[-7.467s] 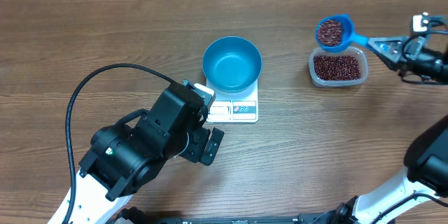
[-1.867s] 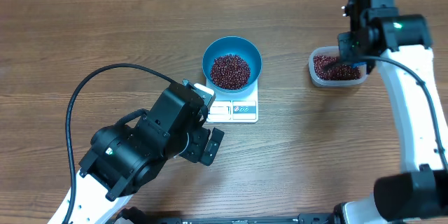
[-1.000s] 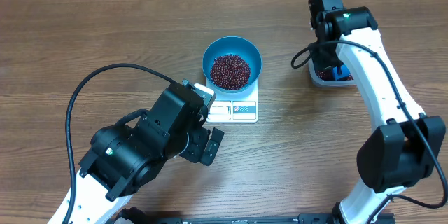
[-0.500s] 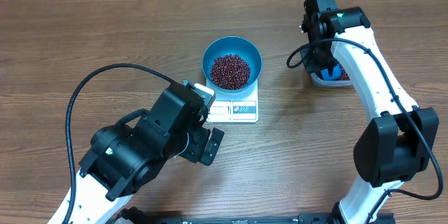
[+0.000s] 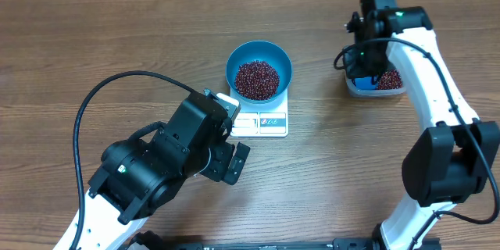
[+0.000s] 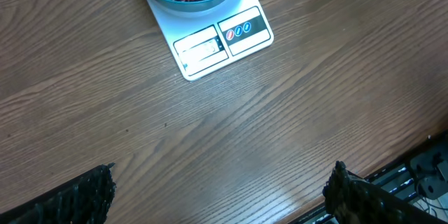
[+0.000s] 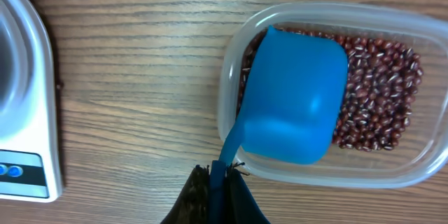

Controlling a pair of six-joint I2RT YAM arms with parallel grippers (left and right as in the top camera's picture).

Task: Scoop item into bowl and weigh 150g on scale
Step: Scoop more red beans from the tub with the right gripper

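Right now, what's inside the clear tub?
Red-brown beans, with the blue scoop, held by the right gripper, lying over them. Whatever lies under the scoop is hidden.

Bright blue bowl (image 5: 258, 50), plain, smooth.
Dark red-brown beans (image 5: 257, 80) inside, maroon heap.
White scale (image 5: 277, 112); pale display window (image 6: 200, 48), button panel (image 6: 245, 31) with small red and blue round marks, thin dark outlines.
Brown counter (image 5: 117, 31), streaky wood grain, darker lines.
Blue scoop (image 7: 297, 105), plain, brighter blue than bowl.
Clear tub (image 7: 329, 175), colourless; beans in it maroon with pale specks.
Left arm (image 5: 156, 164) black, white lower link.
Right arm (image 5: 428, 74) white, black joints, tiny green light.
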